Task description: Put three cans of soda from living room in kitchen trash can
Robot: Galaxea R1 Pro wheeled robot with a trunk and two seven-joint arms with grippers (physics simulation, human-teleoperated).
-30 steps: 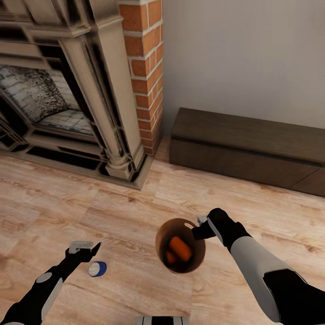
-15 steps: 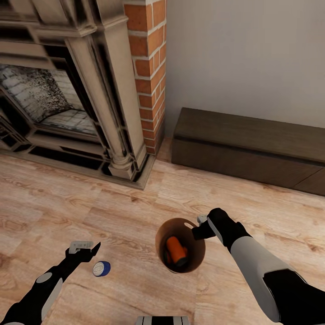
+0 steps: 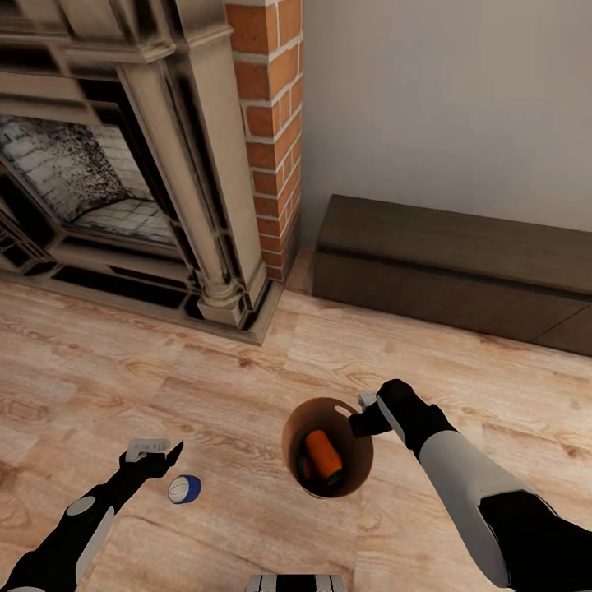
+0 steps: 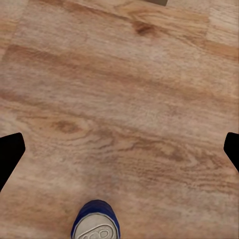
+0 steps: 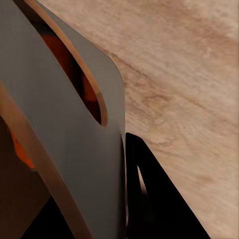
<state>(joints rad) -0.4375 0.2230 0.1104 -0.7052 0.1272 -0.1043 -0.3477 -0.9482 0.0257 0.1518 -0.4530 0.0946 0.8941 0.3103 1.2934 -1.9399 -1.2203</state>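
No readable txt, labels, brands or nos. anywhere; blue can (image 4: 96, 223) top too blurred.

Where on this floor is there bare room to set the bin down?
Bare light wood floor lies between the stone fireplace and both arms, and before the long dark-brown cabinet. It is crowded near the left gripper, by the blue soda can, and where the right gripper holds the grey tapered bin.

Left claw (image 3: 156, 448) agape, right claw (image 3: 364, 413) clamped.
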